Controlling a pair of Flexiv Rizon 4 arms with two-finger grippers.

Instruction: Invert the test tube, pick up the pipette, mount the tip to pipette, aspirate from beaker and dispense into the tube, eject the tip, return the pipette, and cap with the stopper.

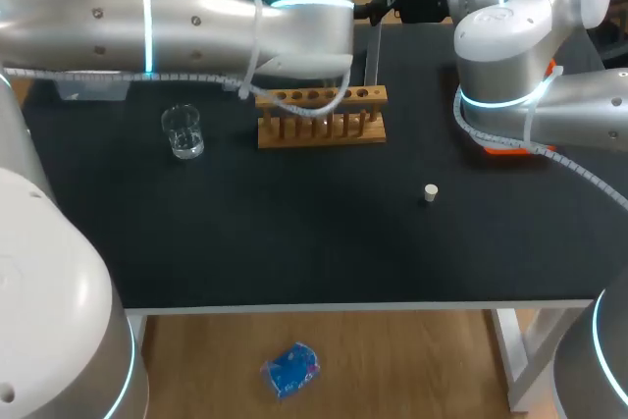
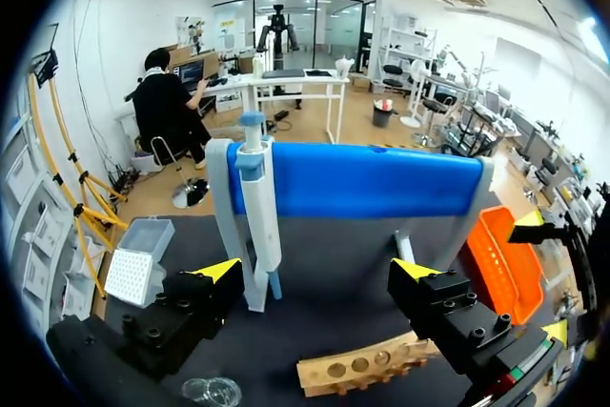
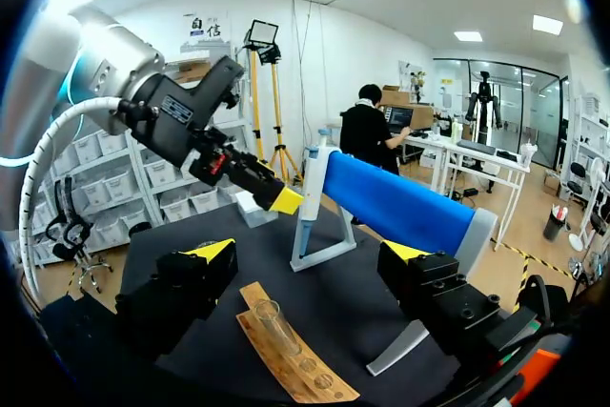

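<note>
Though hidden overhead, pipette point(image 2: 261, 226) on stand point(image 2: 381, 183).

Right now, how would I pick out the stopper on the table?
On the black table, find the wooden rack at the back middle. To its right and nearer the front edge sits the stopper, alone: a small pale plug, unlike the clear beaker left of the rack.

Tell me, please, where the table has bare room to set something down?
The widest bare patch of the table is the front strip, from the beaker and the wooden rack down to the near edge, left of the stopper. Right of the stopper, toward the table's right edge, is bare too. The back is crowded around the rack and the orange tray.
</note>
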